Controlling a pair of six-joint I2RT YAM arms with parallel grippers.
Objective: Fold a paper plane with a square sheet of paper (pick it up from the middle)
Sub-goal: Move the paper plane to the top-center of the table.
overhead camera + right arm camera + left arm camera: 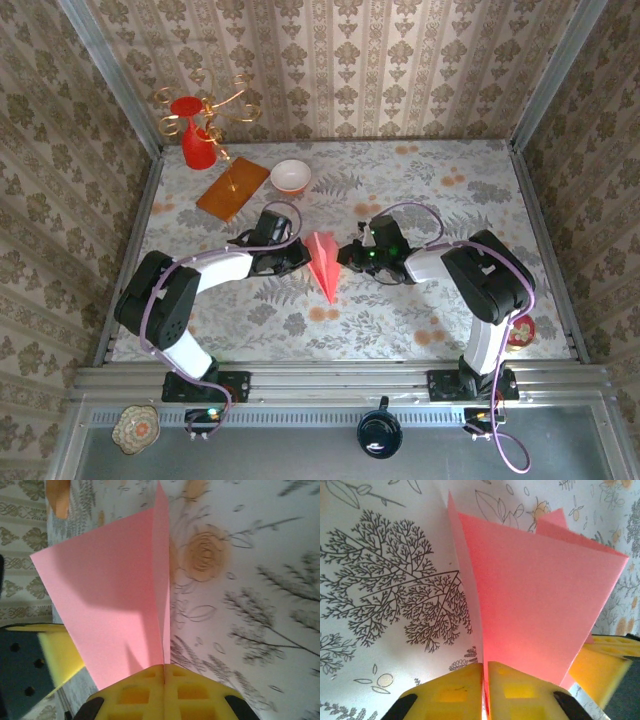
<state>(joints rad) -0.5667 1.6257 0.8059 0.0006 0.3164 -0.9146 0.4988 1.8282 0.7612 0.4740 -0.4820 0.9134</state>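
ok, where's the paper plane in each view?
Top external: paper plane mid-picture, tip pointing toward the bottom edge.
Left wrist: centre-right, pinched in the left gripper.
Right wrist: centre-left, pinched in the right gripper.
Shared landmark: the floral table cover.

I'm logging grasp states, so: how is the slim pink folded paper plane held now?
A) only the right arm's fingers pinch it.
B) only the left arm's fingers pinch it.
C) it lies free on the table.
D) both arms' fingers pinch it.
D: the left arm's yellow fingers and the right arm's yellow fingers are each shut on the slim pink folded paper plane.
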